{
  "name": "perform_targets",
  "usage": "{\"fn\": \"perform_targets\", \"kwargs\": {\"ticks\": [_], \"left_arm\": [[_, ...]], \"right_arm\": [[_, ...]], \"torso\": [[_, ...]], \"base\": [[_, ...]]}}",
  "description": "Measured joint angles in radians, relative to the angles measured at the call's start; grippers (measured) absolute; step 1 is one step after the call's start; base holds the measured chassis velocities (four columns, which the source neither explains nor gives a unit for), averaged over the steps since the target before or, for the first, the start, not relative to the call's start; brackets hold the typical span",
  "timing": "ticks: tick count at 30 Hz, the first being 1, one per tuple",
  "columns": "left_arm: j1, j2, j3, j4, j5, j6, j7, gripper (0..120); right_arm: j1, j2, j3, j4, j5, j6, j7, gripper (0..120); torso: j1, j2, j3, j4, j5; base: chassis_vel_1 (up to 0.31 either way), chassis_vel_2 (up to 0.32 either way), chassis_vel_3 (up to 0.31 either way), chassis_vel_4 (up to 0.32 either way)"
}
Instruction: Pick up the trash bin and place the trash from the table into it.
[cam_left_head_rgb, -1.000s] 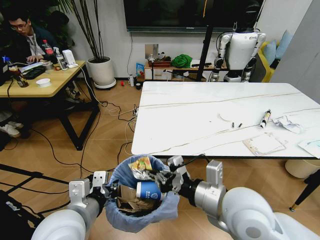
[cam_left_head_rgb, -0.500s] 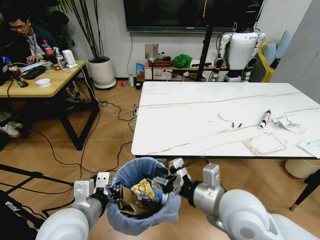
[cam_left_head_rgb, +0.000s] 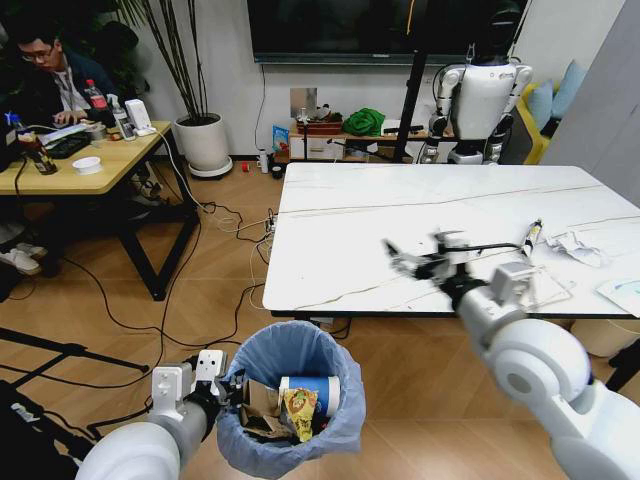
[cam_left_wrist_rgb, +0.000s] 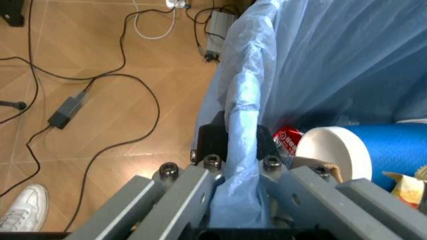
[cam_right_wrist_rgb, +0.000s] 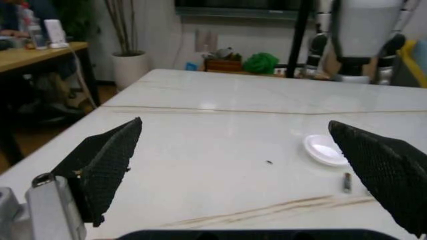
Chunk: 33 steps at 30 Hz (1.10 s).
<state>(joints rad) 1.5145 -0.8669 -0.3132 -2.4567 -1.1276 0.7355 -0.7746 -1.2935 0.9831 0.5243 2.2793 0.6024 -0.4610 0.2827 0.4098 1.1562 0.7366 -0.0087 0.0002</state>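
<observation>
The trash bin (cam_left_head_rgb: 290, 425), lined with a crinkly blue bag, hangs low in front of me off the table's near edge. My left gripper (cam_left_head_rgb: 226, 386) is shut on its rim (cam_left_wrist_rgb: 241, 125). Inside lie a blue paper cup (cam_left_head_rgb: 308, 386), a yellow wrapper (cam_left_head_rgb: 300, 410), brown cardboard (cam_left_head_rgb: 262, 398) and a red can (cam_left_wrist_rgb: 288, 141). My right gripper (cam_left_head_rgb: 420, 255) is open and empty above the white marble table (cam_left_head_rgb: 340, 240), its fingers (cam_right_wrist_rgb: 107, 160) spread wide. On the table remain a white lid (cam_left_head_rgb: 450, 237), a white tube (cam_left_head_rgb: 530, 237), crumpled tissue (cam_left_head_rgb: 575, 247), papers (cam_left_head_rgb: 528, 288) and a mask (cam_left_head_rgb: 625, 293).
A cream round bin (cam_left_head_rgb: 605, 336) stands under the table's right end. A wooden desk (cam_left_head_rgb: 90, 165) is at the left, with cables (cam_left_head_rgb: 215, 300) across the floor. A white humanoid robot (cam_left_head_rgb: 485, 100) and a plant pot (cam_left_head_rgb: 203, 140) stand by the back wall.
My right gripper let go of the yellow wrapper, lifted out of the bin and swung over the table. The cup and yellow wrapper now lie inside; the bin sits slightly lower.
</observation>
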Motion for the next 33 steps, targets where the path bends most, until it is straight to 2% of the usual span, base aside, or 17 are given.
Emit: {"fn": "perform_targets", "kwargs": {"ticks": [1,3,6,9,17,33], "left_arm": [[0.002,0.000,0.000,-0.001,0.003,0.000,0.001,0],[0.003,0.000,0.000,-0.003,0.004,0.000,0.002,0],[0.008,-0.004,0.001,-0.009,0.011,0.000,0.005,0],[0.015,-0.010,0.003,-0.013,0.019,0.000,0.008,0],[0.019,-0.020,0.004,-0.020,0.029,0.000,0.013,0],[0.021,-0.021,0.003,-0.026,0.030,0.000,0.016,0]], "right_arm": [[-0.041,0.046,0.032,0.010,-0.040,0.000,-0.014,100],[-0.057,0.070,0.043,0.018,-0.050,0.000,-0.017,100],[-0.105,0.156,0.069,0.055,-0.069,-0.007,-0.023,100],[-0.123,0.181,0.083,0.075,-0.070,-0.011,-0.026,100],[-0.137,0.191,0.108,0.097,-0.059,-0.012,-0.030,100],[-0.143,0.191,0.107,0.092,-0.047,-0.012,-0.026,100]], "torso": [[0.000,0.000,0.000,-0.0002,0.0001],[0.000,0.000,0.000,0.0000,-0.0001],[0.000,0.000,0.000,0.0000,0.0000],[0.000,0.000,0.000,0.0001,-0.0001],[0.000,0.000,0.000,0.0003,-0.0003],[0.000,0.000,0.000,0.0003,-0.0002]], "base": [[0.000,0.000,0.000,0.000],[0.000,0.000,0.000,0.000],[0.000,0.000,0.000,0.000],[0.000,0.000,0.000,0.000],[-0.026,-0.030,0.029,0.035],[-0.105,-0.092,0.099,0.104]]}}
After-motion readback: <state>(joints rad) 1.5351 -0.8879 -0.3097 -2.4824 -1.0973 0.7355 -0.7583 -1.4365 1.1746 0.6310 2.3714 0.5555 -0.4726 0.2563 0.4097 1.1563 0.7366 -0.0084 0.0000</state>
